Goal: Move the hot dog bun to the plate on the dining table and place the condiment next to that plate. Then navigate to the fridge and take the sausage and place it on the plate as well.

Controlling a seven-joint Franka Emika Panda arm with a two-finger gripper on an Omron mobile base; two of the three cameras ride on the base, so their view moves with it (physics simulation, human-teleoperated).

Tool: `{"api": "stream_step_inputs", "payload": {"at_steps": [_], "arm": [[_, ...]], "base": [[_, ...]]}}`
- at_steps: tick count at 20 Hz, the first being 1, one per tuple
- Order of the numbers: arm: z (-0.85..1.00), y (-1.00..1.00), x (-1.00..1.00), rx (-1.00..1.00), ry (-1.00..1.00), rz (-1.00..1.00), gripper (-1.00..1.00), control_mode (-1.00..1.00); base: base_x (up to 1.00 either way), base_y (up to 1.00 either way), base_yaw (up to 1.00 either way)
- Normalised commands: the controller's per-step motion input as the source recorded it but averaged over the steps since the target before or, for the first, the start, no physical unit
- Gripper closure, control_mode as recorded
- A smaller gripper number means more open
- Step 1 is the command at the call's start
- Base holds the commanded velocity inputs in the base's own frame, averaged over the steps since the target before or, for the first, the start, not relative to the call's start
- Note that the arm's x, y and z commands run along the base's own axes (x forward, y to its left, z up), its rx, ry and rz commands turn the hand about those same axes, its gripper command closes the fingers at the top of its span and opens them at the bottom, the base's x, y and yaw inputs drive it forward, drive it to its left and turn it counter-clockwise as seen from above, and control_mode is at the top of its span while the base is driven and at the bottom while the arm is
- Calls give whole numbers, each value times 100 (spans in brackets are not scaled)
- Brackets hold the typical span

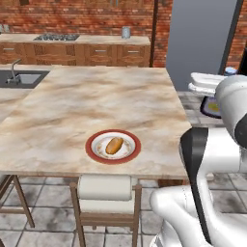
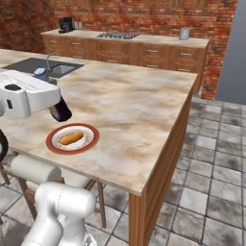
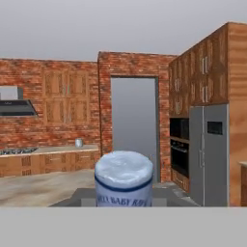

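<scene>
Your gripper (image 3: 124,202) is closed around the condiment (image 3: 124,177), a rigid, light, slick bottle held by its body. The hot dog bun (image 1: 114,145) lies on the plate (image 1: 113,158); set the bottle just beside that plate.

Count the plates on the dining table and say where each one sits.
1: the plate, near the dining table's front edge, holding the hot dog bun. The arm may hide others.

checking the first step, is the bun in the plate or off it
In it: the hot dog bun lies inside the red-rimmed plate on the dining table.
</scene>
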Motion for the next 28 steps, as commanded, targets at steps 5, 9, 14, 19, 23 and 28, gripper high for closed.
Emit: {"api": "stream_step_inputs", "payload": {"at_steps": [5, 9, 14, 19, 23, 28], "arm": [[-62, -15, 60, 0, 0, 65, 100, -100], [-54, 0, 3, -5, 0, 53, 100, -100], [-46, 0, 1, 0, 4, 41, 100, -100], [-44, -2, 22, -1, 9, 35, 100, -100], [-49, 0, 40, -5, 8, 28, 100, -100], [-53, 0, 54, -1, 4, 24, 100, -100]], "base": [[0, 0, 0], [0, 0, 0], [0, 0, 0], [0, 0, 0], [0, 0, 0], [0, 0, 0]]}}
